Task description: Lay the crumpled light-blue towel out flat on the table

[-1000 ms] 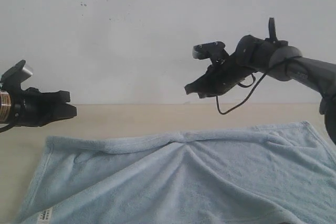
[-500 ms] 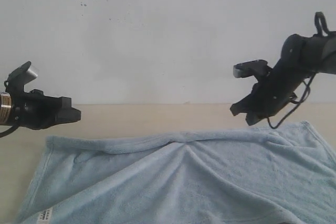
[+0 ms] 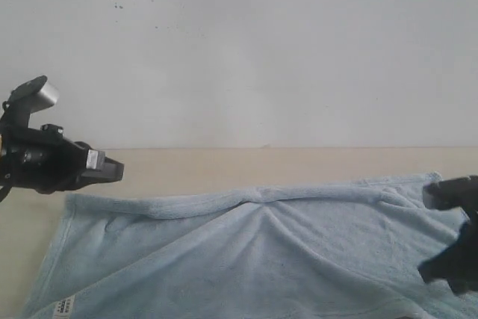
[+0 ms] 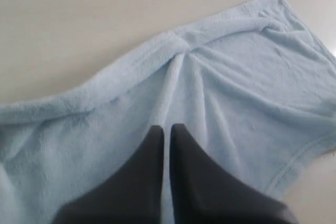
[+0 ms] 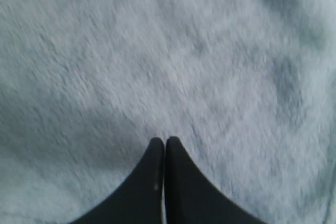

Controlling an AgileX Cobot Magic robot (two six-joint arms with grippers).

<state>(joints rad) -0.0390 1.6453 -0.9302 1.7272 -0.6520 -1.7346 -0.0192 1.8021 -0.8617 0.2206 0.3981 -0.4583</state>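
Right black gripper (image 5: 164, 141) having dropped from high above to low over the right side of the pale light-blue fluffy terry towel (image 3: 261, 259), jaws pressed together on nothing.

Left black gripper (image 4: 167, 128), likewise pinched together and empty, is nosing slightly further in, hovering by the towel's far-left corner. The towel is lying mostly spread on the smooth beige table (image 3: 224, 163), its far hem rolling over and puckering mid-edge with creases fanning out. Bare table is showing behind and to the left.
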